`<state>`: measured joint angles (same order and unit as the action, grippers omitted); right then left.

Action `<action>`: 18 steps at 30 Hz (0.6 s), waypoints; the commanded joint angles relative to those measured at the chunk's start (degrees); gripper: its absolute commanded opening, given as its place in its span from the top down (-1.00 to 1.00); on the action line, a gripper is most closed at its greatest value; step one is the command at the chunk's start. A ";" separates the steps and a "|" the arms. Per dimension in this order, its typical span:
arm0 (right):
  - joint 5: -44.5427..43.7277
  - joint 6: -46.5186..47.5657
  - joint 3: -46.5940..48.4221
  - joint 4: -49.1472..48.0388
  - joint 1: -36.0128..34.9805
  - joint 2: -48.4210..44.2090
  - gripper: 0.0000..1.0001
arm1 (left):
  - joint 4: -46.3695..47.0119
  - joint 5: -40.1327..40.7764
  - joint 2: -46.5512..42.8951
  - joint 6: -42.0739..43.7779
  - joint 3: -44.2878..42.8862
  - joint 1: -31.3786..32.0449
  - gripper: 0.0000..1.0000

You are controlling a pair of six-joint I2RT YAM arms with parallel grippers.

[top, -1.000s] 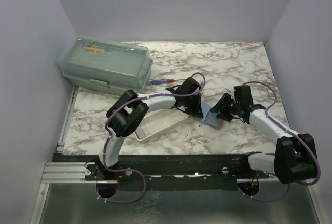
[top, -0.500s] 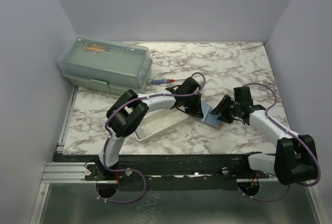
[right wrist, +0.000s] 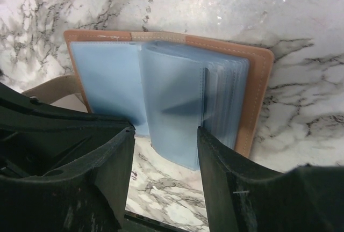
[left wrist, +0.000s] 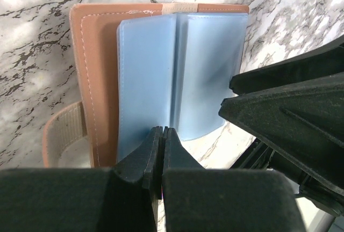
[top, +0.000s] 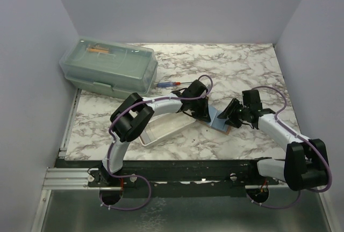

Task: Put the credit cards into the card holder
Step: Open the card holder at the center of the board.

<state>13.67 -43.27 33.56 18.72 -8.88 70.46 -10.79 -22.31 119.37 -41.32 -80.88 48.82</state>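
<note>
Two jobs: the left fingers (left wrist: 153, 154), shut on the edge of the blue sleeves, seem to hold the card holder (left wrist: 97, 81) open on the desk (left wrist: 32, 38), while the right fingers (right wrist: 107, 162), spread, straddle a raised sleeve (right wrist: 172, 108).

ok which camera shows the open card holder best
Right wrist: the card holder lies open, nearly whole, its blue sleeves fanned. Left wrist shows it, but the right gripper hides part. Top external shows only a distant sliver.

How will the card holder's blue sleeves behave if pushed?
Probably floppy: in the right wrist view one blue sleeve curves up off the stack. Likely slippery, as its surface looks glossy. The thin card holder seems light and might slide on the smooth marble table.
</note>
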 commanded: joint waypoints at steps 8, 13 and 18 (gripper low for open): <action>9.69 -2.97 -1.90 -11.82 0.27 5.22 -0.08 | -1.45 -0.88 -0.57 1.83 -1.21 -0.04 1.00; 15.47 -5.80 -1.77 -18.03 0.27 9.18 -0.08 | -2.02 -2.00 -4.49 2.69 -1.91 -0.08 0.83; 19.86 -8.48 -1.18 -24.83 0.28 10.93 -0.07 | -2.13 -2.13 -9.07 3.34 -0.77 -0.10 0.66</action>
<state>27.86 -48.77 32.49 1.41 -8.88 80.34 -12.95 -23.20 116.27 -39.55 -81.38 48.80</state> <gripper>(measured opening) 0.538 0.153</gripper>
